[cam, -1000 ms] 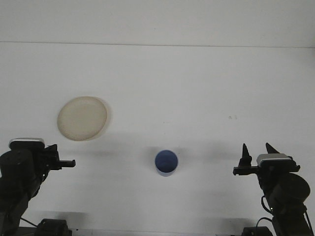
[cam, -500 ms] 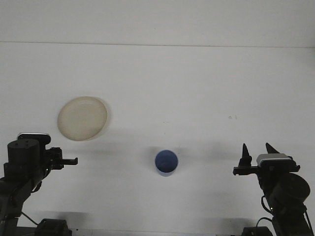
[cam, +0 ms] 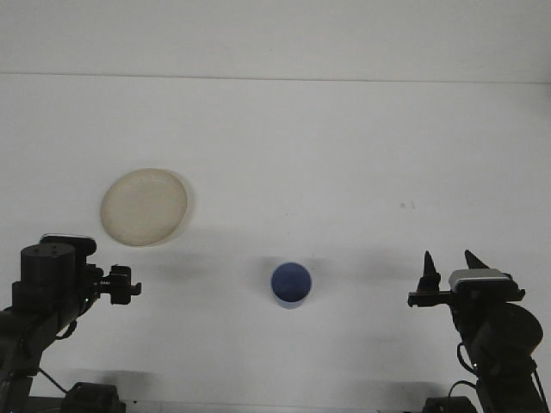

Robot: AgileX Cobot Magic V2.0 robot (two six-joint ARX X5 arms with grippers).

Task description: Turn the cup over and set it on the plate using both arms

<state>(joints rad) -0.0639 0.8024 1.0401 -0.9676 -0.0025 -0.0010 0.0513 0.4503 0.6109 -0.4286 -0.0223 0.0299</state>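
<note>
A blue cup [cam: 291, 284] stands on the white table near the front, in the middle. A beige round plate [cam: 144, 206] lies to its left and farther back. My left gripper [cam: 120, 286] hovers low at the front left, below the plate and well left of the cup, holding nothing that I can see. At the front right, my right gripper [cam: 448, 261] is open, its two dark fingertips pointing up and apart, empty, well right of the cup.
The white table [cam: 344, 172] runs back to a pale wall. A small dark speck [cam: 405, 205] marks the surface at the right. Both arm bases sit at the bottom corners.
My left arm has swung right and its wrist has turned, bringing the gripper a little closer to the cup. The right arm, cup and plate have not moved.
</note>
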